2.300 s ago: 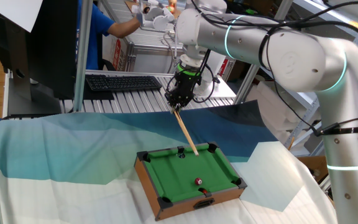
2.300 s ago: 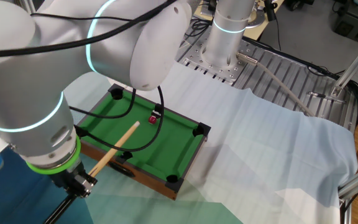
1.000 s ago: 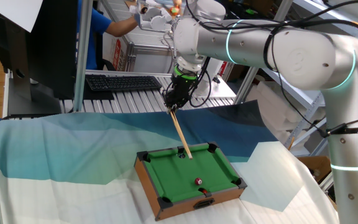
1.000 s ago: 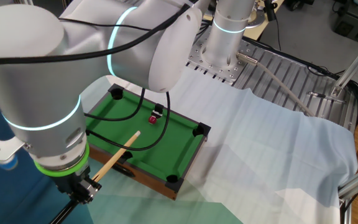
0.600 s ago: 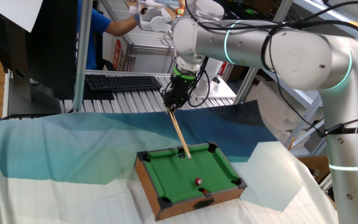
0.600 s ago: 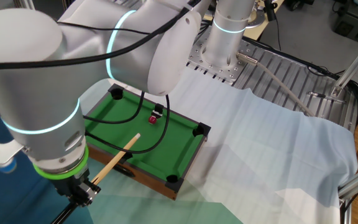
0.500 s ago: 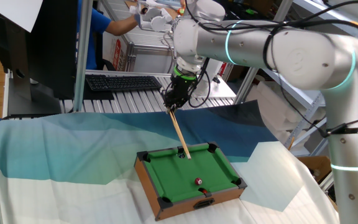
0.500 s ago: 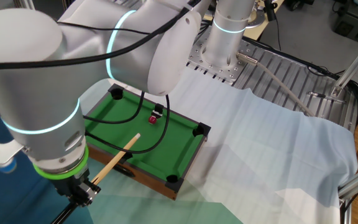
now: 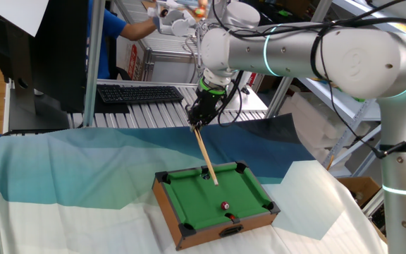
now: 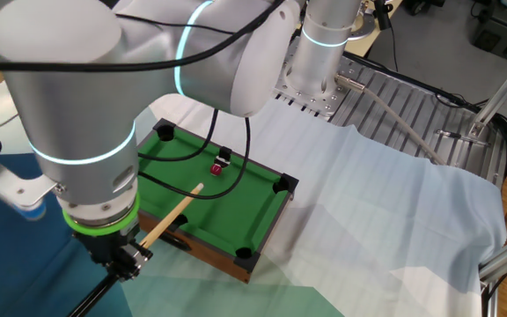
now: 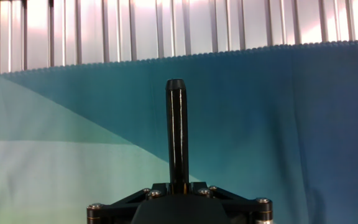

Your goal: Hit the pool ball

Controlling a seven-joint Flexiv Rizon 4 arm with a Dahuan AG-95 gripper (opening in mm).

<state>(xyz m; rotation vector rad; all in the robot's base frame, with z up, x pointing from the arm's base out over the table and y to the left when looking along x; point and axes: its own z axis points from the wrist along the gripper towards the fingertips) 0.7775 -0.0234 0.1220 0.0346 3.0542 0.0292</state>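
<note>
While the gripper [image 9: 196,123] stays clenched on the middle of the wooden cue stick [image 9: 206,155], the stick slants down to the far end of the mini pool table [image 9: 263,214]; its tip hangs over the felt near the far rail; the pool ball [image 9: 225,206] sits near the near rail, ahead of the tip roughly along the cue's long axis, well apart from it.
</note>
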